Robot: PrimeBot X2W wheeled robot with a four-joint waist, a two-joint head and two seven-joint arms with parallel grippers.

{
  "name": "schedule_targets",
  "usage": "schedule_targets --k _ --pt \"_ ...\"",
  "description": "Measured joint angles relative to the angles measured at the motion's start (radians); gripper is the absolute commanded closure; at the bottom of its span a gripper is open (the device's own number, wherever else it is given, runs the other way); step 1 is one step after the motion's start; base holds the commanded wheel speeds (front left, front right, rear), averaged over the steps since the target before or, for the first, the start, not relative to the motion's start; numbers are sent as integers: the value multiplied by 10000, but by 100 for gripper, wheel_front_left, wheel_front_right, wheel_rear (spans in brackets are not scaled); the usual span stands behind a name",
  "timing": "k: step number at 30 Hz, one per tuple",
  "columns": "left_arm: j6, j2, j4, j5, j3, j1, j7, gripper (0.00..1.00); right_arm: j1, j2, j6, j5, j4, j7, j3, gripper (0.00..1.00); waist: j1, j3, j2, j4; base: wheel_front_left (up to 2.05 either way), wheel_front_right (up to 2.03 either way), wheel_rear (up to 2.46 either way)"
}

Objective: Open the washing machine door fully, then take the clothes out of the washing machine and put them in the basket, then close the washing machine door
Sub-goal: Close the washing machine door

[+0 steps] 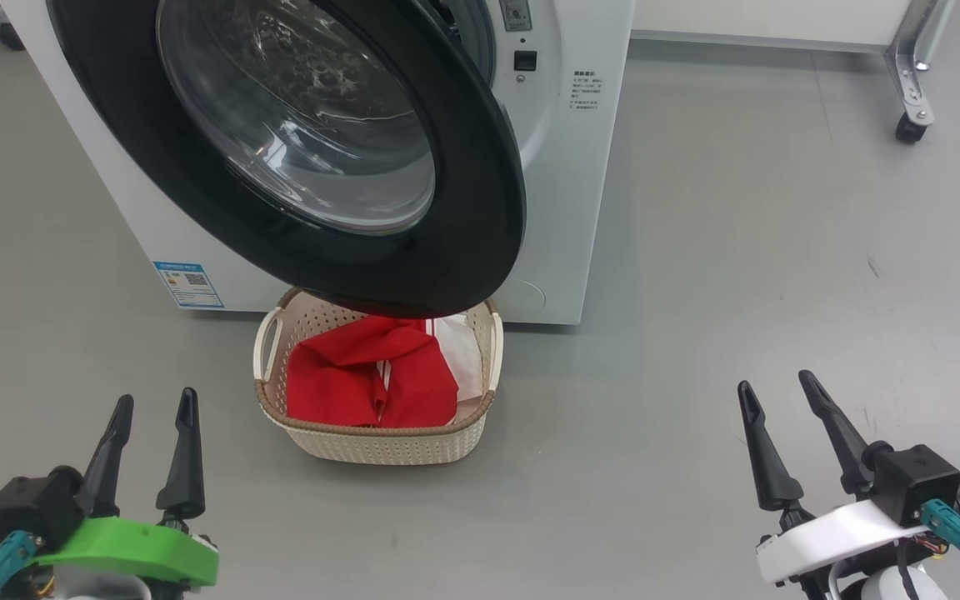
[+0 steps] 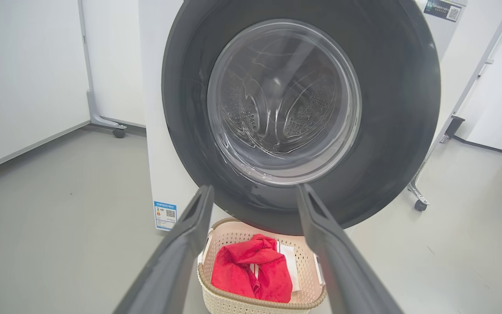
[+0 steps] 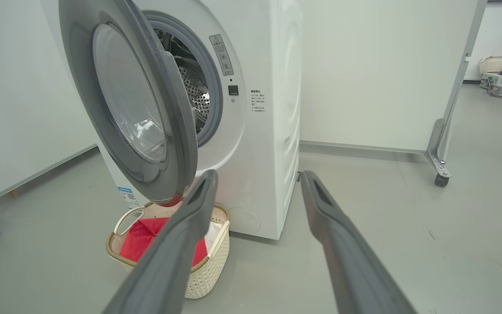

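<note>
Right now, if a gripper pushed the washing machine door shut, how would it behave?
The washing machine door probably swings as one rigid piece: thick black rim, glass bowl. That glass suggests some weight. The glossy rim may be slippery.

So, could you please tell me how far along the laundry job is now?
Done: the clothes lie in the basket in front of the washing machine, and the visible slice of drum looks empty. In hand: nothing; the left gripper and right gripper are open, empty, away from the machine. Left: the washing machine door hangs ajar over the basket and needs closing.
</note>
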Motion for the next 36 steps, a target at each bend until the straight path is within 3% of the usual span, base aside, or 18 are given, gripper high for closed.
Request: schedule_targets --k 6,20,36 --pt "-2 -171 -261 688 201 313 0 0 0 10 2 0 19 0 75 0 0 -13 0 -75 0 0 0" --pt "-136 -754 -518 1319 612 863 0 0 0 -6 0 0 46 0 153 0 0 -14 0 -177 0 0 0" --pt "-267 -1051 -723 1973 886 962 0 0 -3 -29 2 0 33 0 196 0 0 151 0 -159 0 0 0"
